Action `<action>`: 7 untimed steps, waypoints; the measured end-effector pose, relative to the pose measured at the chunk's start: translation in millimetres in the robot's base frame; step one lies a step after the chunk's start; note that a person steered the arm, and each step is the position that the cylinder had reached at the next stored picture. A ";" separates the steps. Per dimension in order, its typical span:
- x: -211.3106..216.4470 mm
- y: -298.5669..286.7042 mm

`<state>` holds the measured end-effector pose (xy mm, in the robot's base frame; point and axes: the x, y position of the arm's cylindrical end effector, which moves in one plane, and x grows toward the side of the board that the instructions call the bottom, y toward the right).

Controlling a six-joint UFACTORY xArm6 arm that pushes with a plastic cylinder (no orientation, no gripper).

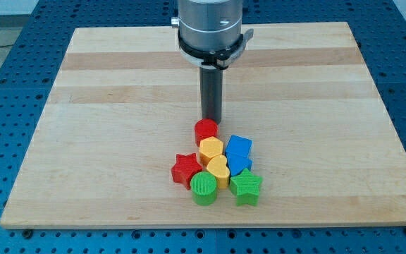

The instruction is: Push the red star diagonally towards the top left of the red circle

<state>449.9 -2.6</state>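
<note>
The red star (185, 169) lies at the left of a tight cluster of blocks near the view's bottom centre. The red circle (206, 130) is at the top of the cluster, up and right of the star. My tip (211, 118) stands just above the red circle, at its top edge, touching or almost touching it. The star is apart from the tip, with the red circle and a yellow block between them.
A yellow hexagon (211, 150) and a yellow heart (218, 169) sit in the cluster's middle. Two blue blocks (238, 148) (240, 164) are at its right. A green circle (204, 188) and a green star (246, 186) are at its bottom. The wooden board (118, 92) rests on a blue perforated table.
</note>
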 end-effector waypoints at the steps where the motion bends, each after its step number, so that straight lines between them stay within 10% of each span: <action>1: -17.1 5.9; 4: 54.8 214.0; 5: 136.1 208.4; 7: 168.3 109.1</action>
<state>618.2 106.5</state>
